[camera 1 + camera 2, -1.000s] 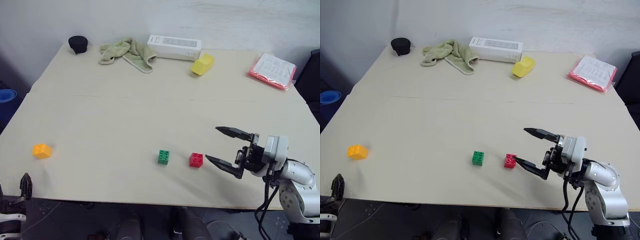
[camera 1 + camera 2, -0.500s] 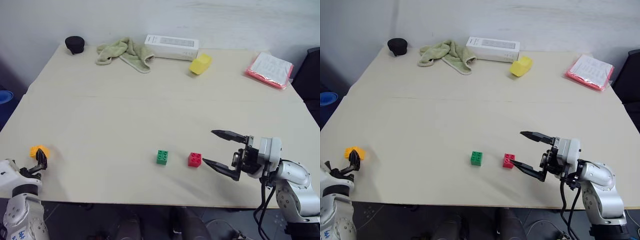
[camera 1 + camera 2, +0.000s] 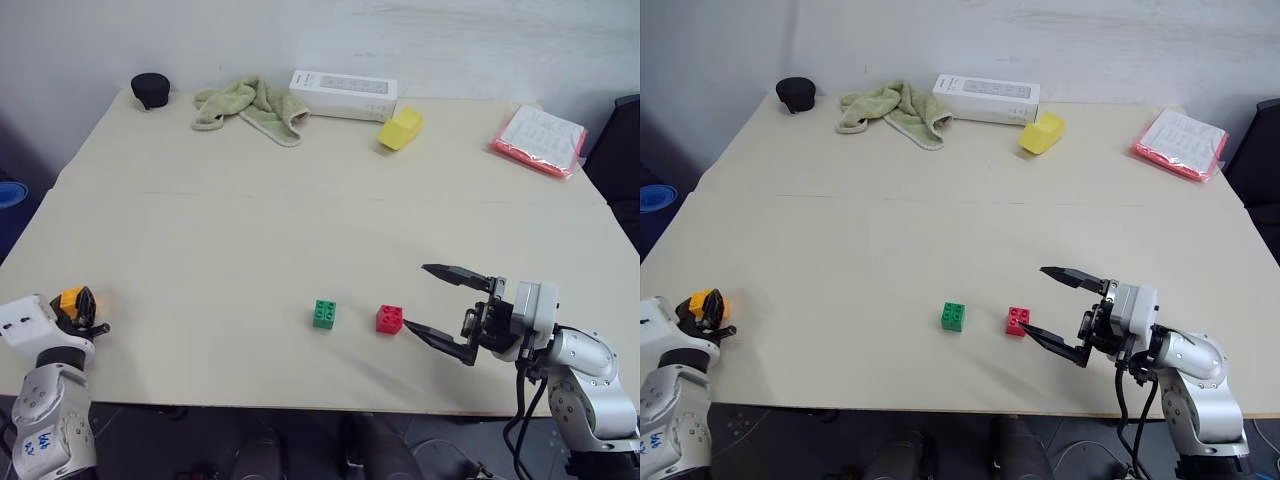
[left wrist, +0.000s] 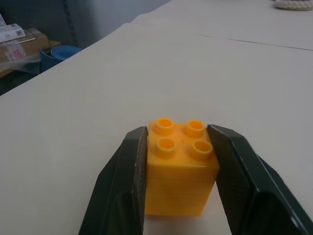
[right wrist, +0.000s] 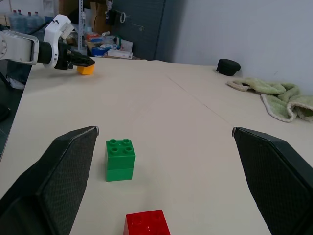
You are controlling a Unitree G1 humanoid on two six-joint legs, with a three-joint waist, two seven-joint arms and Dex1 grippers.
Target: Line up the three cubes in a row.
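While the head views look down over the worktop, the left end effector sits at the near left edge, pinching the orange-yellow cube; the green cube and red cube stand side by side near the front centre, a small gap between them. Right end effector hovers just right of the red cube, fingers spread wide, holding nothing. Left wrist view: both black fingers pressed flat against opposite sides of the orange-yellow cube, studs up, cube seated on the worktop and square in the grip. Right wrist view: green cube ahead, red cube nearest, far-off left end effector at the orange-yellow one. Judgement: 2 of 3 already roughly aligned; step in hand is carrying the third over. Lift it clear before travelling, keep it level, set it down left of the green cube on the same line with matching gap, avoid nudging green on release.
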